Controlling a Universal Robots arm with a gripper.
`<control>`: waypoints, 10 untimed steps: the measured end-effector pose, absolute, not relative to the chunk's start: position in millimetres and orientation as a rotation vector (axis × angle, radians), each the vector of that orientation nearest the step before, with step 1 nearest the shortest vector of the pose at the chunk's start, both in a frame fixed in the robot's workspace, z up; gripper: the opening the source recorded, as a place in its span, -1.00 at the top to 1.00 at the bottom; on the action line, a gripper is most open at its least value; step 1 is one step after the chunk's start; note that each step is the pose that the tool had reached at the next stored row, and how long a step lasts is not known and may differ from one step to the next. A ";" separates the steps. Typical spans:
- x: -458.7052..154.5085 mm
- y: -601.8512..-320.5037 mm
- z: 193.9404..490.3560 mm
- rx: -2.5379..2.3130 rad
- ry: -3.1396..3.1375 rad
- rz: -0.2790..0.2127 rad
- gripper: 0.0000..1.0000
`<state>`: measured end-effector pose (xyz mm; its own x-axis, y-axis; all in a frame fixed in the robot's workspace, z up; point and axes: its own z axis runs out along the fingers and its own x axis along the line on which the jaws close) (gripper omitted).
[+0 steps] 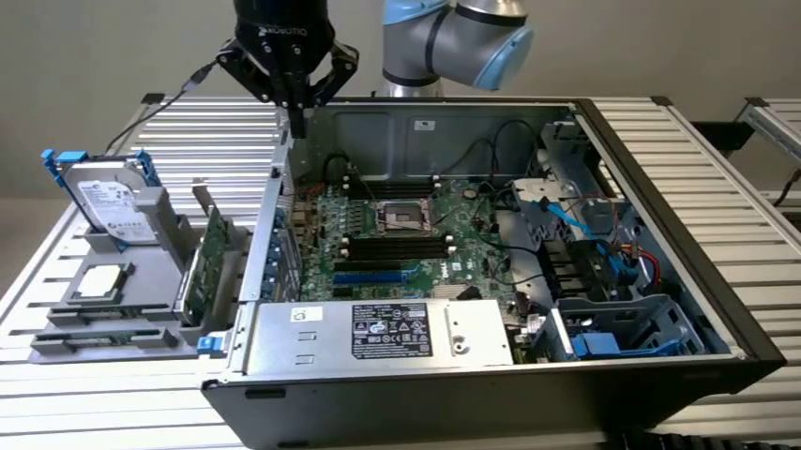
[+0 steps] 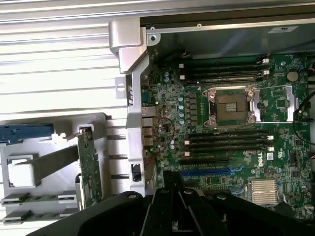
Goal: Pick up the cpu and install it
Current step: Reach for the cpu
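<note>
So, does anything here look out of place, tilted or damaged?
Nothing stands out. The small silver-grey square cpu lies level in its grey plastic holder, and the square metal-framed socket on the green motherboard sits empty, with no visible damage.

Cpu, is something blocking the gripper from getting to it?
Nothing visible covers the cpu; its top lies bare on the grey holder. The shut gripper hangs above the case wall. The upright green card and hard drive stand beside the cpu, not over it.

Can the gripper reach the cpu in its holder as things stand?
Probably yes: the cpu lies uncovered on top, and the gripper hangs clear above the case, jaws shut.
</note>
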<state>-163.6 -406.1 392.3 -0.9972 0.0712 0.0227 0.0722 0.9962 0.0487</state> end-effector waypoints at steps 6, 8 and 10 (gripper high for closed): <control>-190.0 -409.7 391.1 -0.111 -3.118 -0.077 0.79; -197.1 -411.0 390.5 -0.109 -3.118 -0.077 0.79; -203.7 -412.2 389.8 -0.108 -3.118 -0.077 0.79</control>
<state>-203.7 -412.2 389.8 -0.9974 0.0685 0.0227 0.0696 0.9964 0.0487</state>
